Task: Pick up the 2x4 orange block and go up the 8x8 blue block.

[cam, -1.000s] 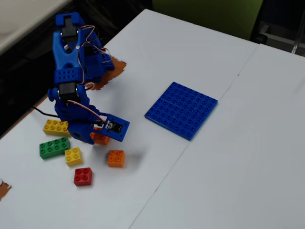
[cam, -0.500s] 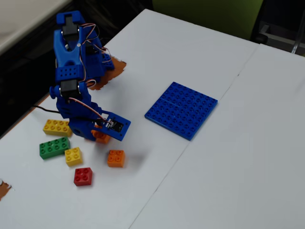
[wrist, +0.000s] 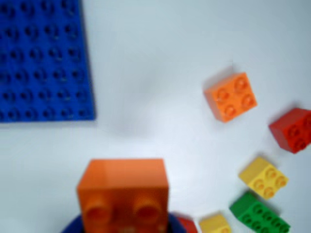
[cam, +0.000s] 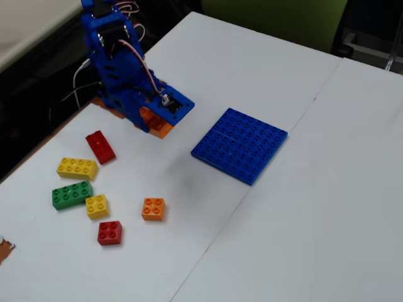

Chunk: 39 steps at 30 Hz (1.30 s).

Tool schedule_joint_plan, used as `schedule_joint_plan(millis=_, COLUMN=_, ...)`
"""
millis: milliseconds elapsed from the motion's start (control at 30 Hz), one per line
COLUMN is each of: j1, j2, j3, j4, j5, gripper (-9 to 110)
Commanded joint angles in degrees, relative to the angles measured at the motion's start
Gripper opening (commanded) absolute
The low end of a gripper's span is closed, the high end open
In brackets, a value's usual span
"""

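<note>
Since 1 s ago the arm has swung up and away from the loose bricks, taking the orange block (cam: 156, 123) off the table w/ it — a red brick (cam: 100, 146) once hidden under the arm now shows. Gripper (cam: 154, 119) is clamped on the block, jaws closed against its sides; the wrist view shows the block (wrist: 124, 194) filling the bottom edge, two studs and a smooth end face visible. Its long axis seems to run along the gripper's reach, free end pointing roughly toward the blue plate (cam: 240, 145) — rest of its length is hidden, so can't confirm.

Pick looks done. Left: carry across the bare table to the plate, which sits well apart to the right in the fixed view, then lower onto it. Small orange brick (cam: 153, 208) lies untouched w/ the others.
</note>
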State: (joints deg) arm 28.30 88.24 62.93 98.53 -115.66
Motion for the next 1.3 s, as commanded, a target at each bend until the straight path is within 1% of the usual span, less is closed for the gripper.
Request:
schedule_joint_plan(millis=0, j1=-6.2, j2=7.0, j3=-3.3, j4=0.6, j5=9.9, gripper=0)
schedule_joint_plan(millis=67, j1=-9.8, j2=7.9, j3=-6.5, j4=0.7, j5=13.8, gripper=0)
schedule_joint_plan(millis=133, j1=-13.0, j2=6.4, j3=-13.0, j4=1.0, j5=14.6, gripper=0)
schedule_joint_plan(millis=300, j1=-21.5, j2=-7.0, j3=-39.4, j4=-0.7, j5=24.2, gripper=0)
schedule_joint_plan(millis=367, j1=-24.1, j2=-11.0, j3=-44.8, j4=-4.4, j5=27.8, gripper=0)
schedule_joint_plan(millis=467, j1=-26.1, j2=-13.3, j3=-44.8, j4=-10.1, j5=30.2, gripper=0)
schedule_joint_plan(millis=667, j1=-27.9, j2=-23.5, j3=-43.6, j4=-20.4, j5=29.1, gripper=0)
schedule_joint_plan(millis=733, j1=-28.2, j2=-26.5, j3=-42.2, j4=-20.6, j5=27.9, gripper=0)
schedule_joint_plan(millis=833, j1=-28.7, j2=-27.2, j3=-34.7, j4=-21.0, j5=26.1, gripper=0)
schedule_joint_plan(millis=1033, j1=-28.7, j2=-27.0, j3=-22.5, j4=-24.5, j5=26.8, gripper=0)
schedule_joint_plan(millis=1267, j1=-28.1, j2=-24.7, j3=-11.2, j4=-23.4, j5=27.4, gripper=0)
